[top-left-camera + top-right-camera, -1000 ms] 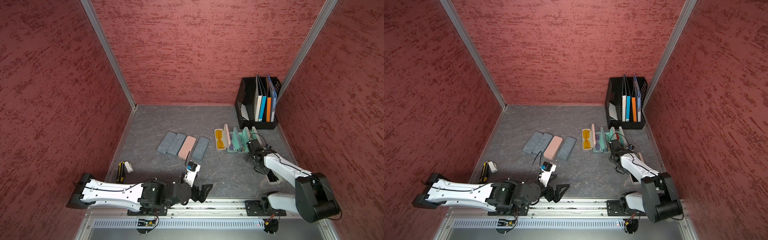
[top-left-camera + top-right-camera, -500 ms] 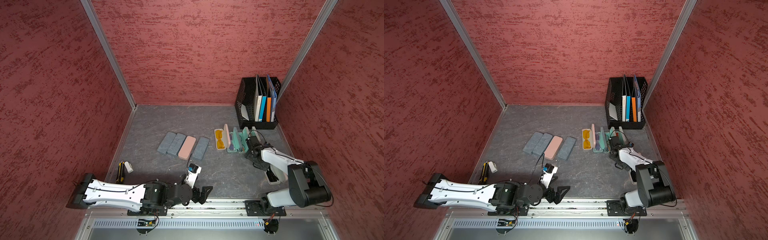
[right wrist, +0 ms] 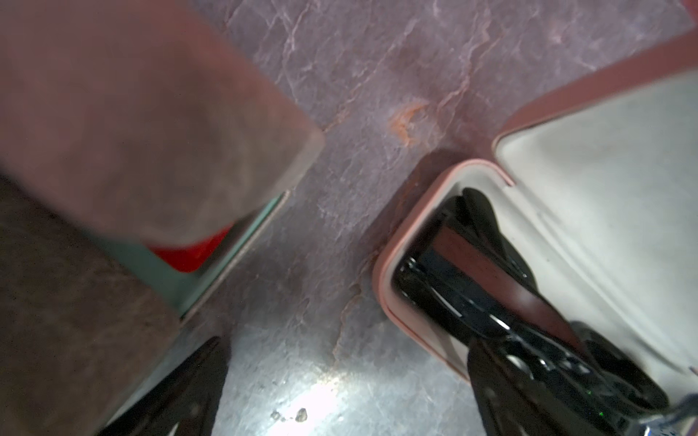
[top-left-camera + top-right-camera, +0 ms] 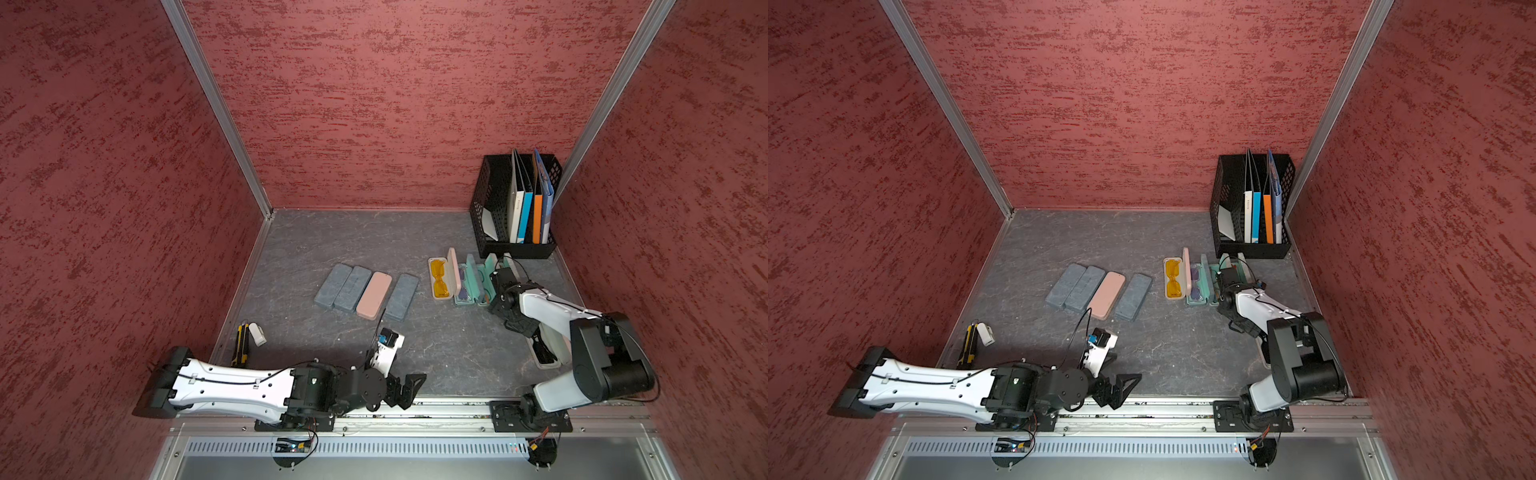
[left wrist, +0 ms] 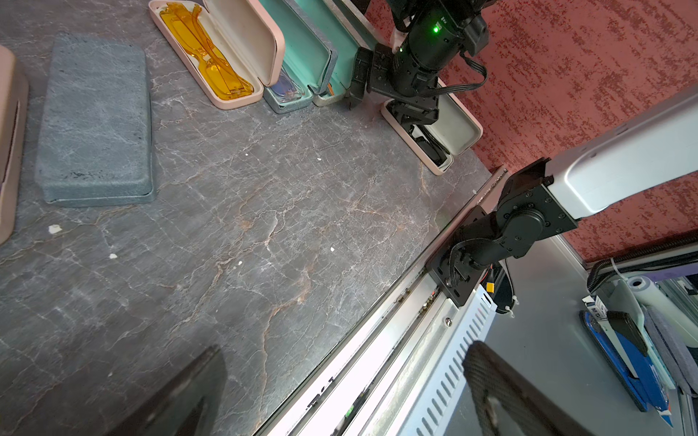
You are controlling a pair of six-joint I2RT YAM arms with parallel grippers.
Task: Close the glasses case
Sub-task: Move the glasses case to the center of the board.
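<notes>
i can't read any text from here. the white folder (image 4: pixel 517 216) in the black rack (image 4: pixel 492 199) has a small dark mark on its spine, too tiny to read. a white tag (image 5: pixel 593 306) shows blurred letters.

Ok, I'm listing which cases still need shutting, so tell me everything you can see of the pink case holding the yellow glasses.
The pink case is a long, rounded hard shell with a cream lining, lying open on the grey table. Its lid stands up on the long hinge side. Folded yellow glasses lie in the base. The grey case with teal lining sits close beside its lid; contact is unclear. Nothing else touches it.
</notes>
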